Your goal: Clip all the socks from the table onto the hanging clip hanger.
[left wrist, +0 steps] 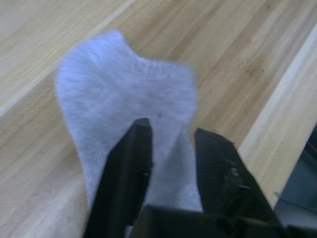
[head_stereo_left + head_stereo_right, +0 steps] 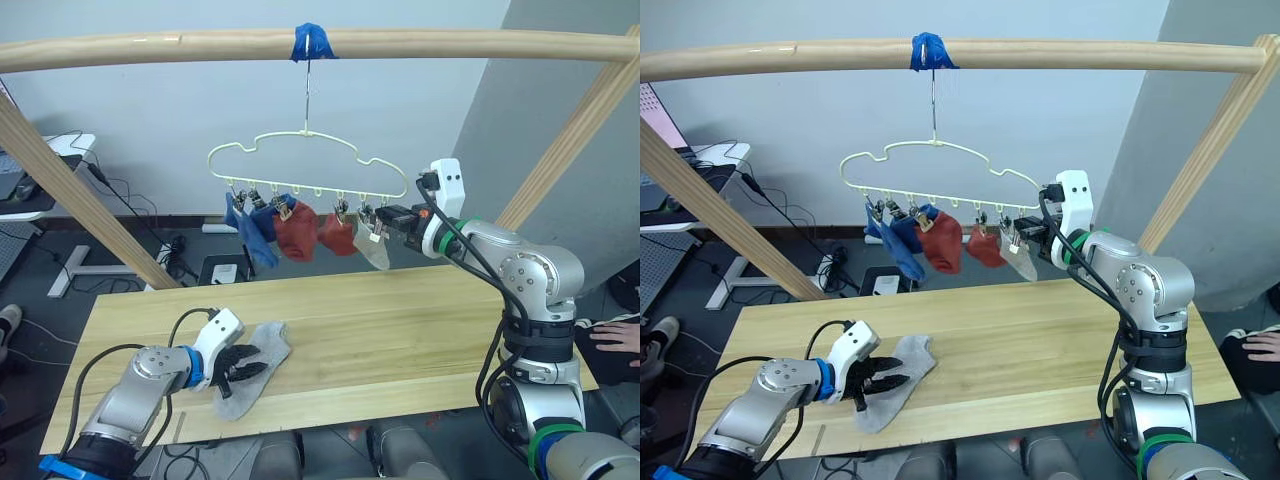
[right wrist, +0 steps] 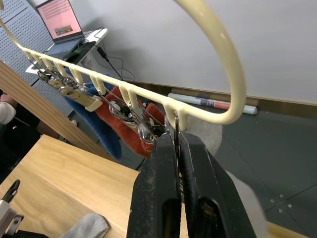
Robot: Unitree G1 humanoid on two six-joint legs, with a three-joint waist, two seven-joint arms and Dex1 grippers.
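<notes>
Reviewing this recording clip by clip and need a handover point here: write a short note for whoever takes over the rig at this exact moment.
Left gripper: fingers open, straddling the last grey sock lying on the table, not yet lifted.
Right gripper: shut on the end clip of the clip hanger.
Done: five socks hang clipped, two blue socks, two red socks and one grey hanging sock.
Left: grasp the sock on the table, raise it and clip it on.

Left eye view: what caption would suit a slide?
Left tool reaches the last grey sock on the table; five socks hang clipped.
</notes>
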